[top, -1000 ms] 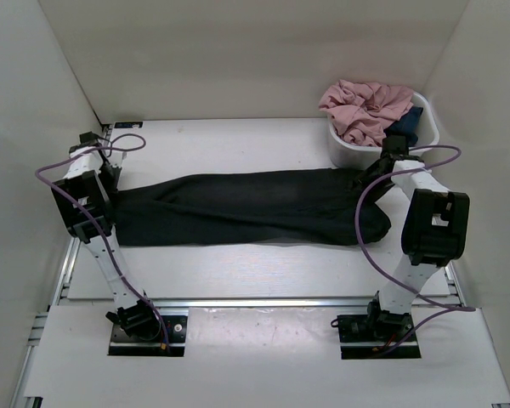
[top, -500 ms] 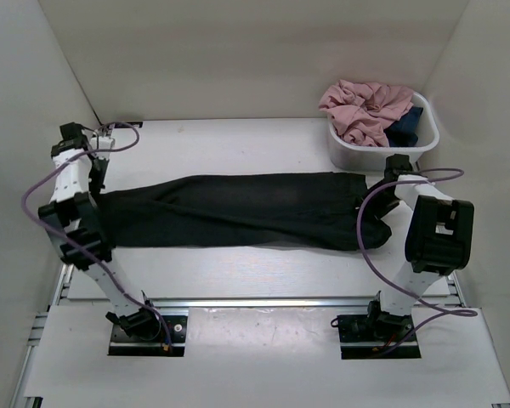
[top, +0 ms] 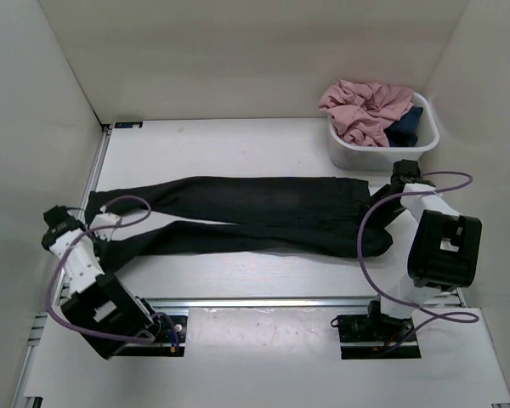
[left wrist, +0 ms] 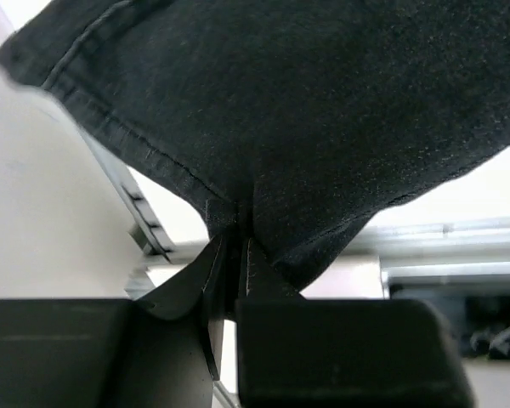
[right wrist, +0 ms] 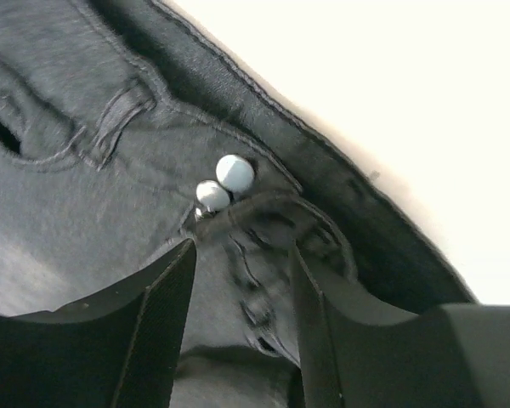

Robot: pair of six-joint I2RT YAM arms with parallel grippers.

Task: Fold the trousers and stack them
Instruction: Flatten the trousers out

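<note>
Nearest, at the left edge of the white table (top: pixel 238 144), the left gripper (left wrist: pixel 238 240) has its jaws pinched tight on the hem end of the black soft-fabric long trousers (top: pixel 263 208). The wrist view shows the dark cloth fanning out from the closed fingertips, with the stitched hem running off to one side. Holding the cuff this way gives the arm a corner to carry, so my judgement is that this leg is being drawn out or readied for a fold.

The trousers lie lengthwise across the middle of the table, waist to the right and legs to the left. The near leg (top: pixel 187 236) runs toward the left gripper, while the far leg (top: pixel 166 190) lies flat and apart from it, leaving a bare wedge of table between them.

At the right end, the right gripper (right wrist: pixel 242 255) sits over the waistband just beside two pale metal studs (right wrist: pixel 235 172). Its fingers stand apart with bunched fabric between them, and I cannot tell whether they clamp it or only straddle it. Either way it seems placed to anchor the waist.

Farthest, in the right corner, a white plastic tub (top: pixel 432 129) holds a pink crumpled garment (top: pixel 365 106) and a dark blue garment (top: pixel 405 127), well apart from the trousers' legs.
</note>
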